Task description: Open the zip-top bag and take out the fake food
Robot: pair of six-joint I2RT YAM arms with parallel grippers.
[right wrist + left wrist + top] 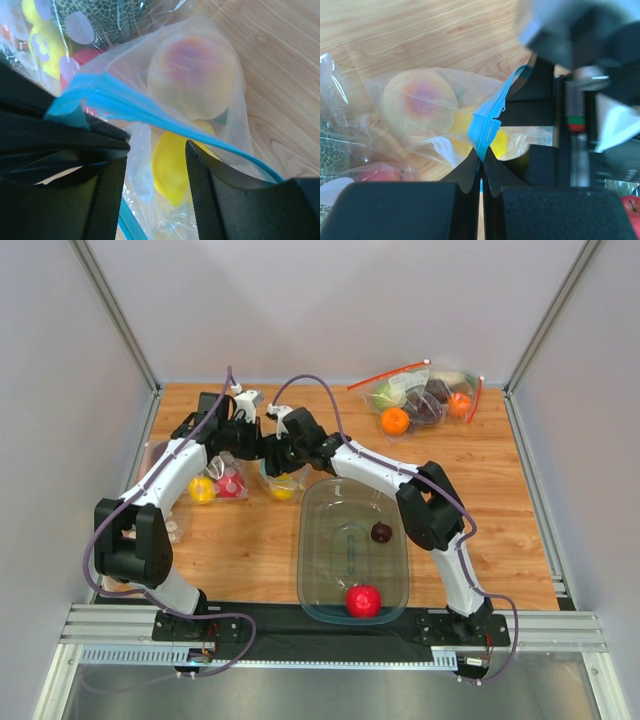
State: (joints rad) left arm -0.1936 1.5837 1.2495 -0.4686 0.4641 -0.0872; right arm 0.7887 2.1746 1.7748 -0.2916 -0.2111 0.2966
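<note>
Between the clamped jaws of the left gripper (481, 159) sits the zip-top bag (432, 117).

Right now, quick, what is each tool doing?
Left tool: closed, pinching the bag's blue strip.
Right tool: open, by the bag.

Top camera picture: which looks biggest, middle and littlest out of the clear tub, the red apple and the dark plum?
1. clear tub, much the largest.
2. red apple.
3. dark plum, smallest.
The apple lies nearer the camera, which may enlarge it slightly, but it still looks clearly bigger than the plum.
</note>
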